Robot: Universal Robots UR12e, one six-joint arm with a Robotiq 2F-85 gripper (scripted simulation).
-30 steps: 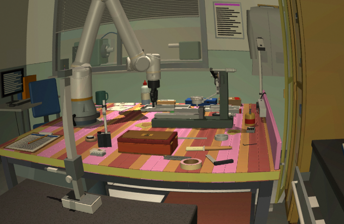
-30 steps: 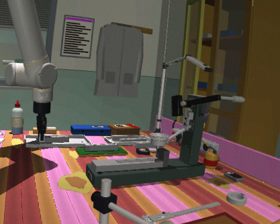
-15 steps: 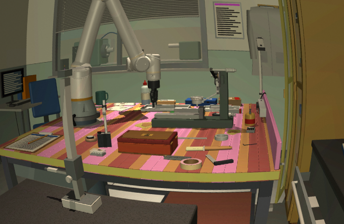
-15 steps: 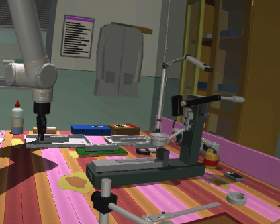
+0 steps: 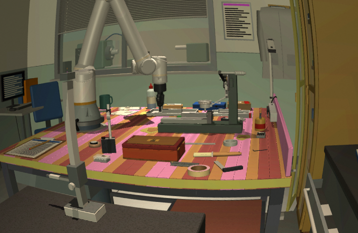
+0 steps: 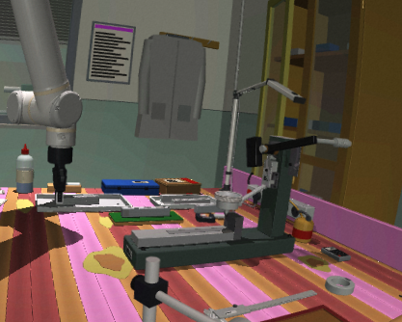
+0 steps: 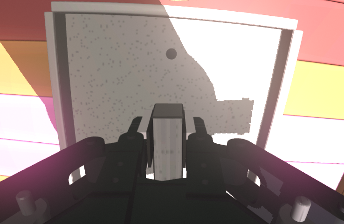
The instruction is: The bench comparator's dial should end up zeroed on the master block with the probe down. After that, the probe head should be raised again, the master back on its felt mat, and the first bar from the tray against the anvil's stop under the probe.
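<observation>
A short grey metal bar sits between my fingers, seen end-on in the wrist camera. It lies in a shallow grey tray at the back of the bench, left of the comparator. The bench comparator stands mid-bench with a long anvil bed, a dark column and a raised lever arm. Its dial hangs at the probe head. A green felt mat lies behind the comparator base. My gripper reaches down into the tray's left end and is closed on the bar.
Behind the tray stand a glue bottle, a blue case and a small wooden box. A second tray lies right of the first. Near the front lie a red-brown case, tape rolls and hand tools.
</observation>
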